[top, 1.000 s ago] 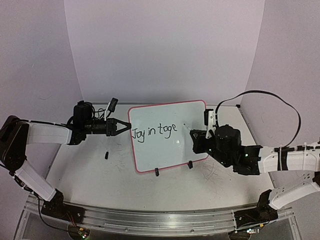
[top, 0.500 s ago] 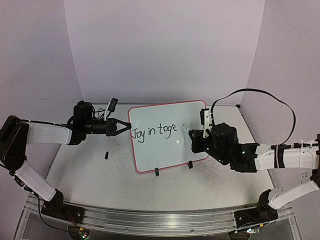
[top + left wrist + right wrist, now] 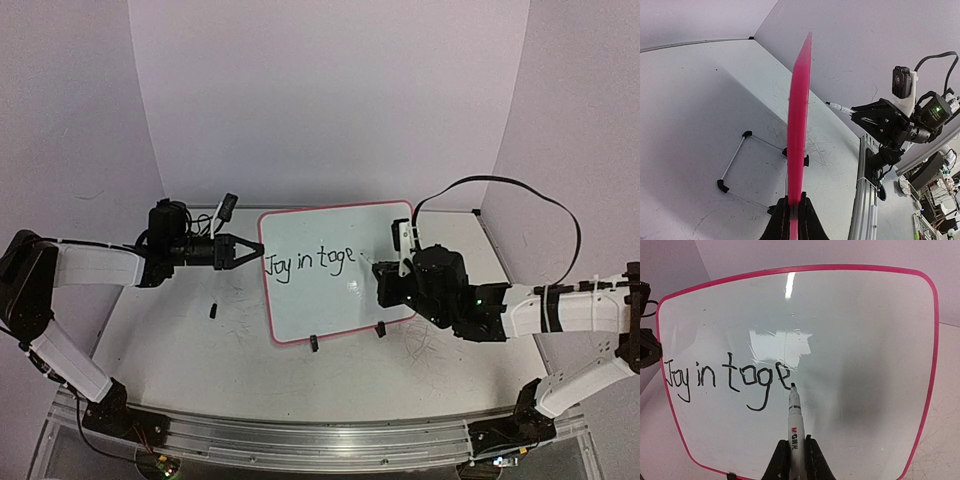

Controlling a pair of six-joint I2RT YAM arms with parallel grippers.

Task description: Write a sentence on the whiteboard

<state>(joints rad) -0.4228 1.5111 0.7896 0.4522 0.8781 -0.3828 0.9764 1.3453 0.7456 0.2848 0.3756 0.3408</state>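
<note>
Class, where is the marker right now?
Right wrist view, lower centre: the marker, clamped in the right gripper, has its tip beside the final "e" written on the whiteboard.

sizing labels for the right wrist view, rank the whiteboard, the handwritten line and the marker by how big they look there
1. whiteboard, fills most of the frame.
2. handwritten line, spans roughly the board's left half.
3. marker, thin; it sits nearest the camera, so it looks bigger than it would otherwise.
</note>
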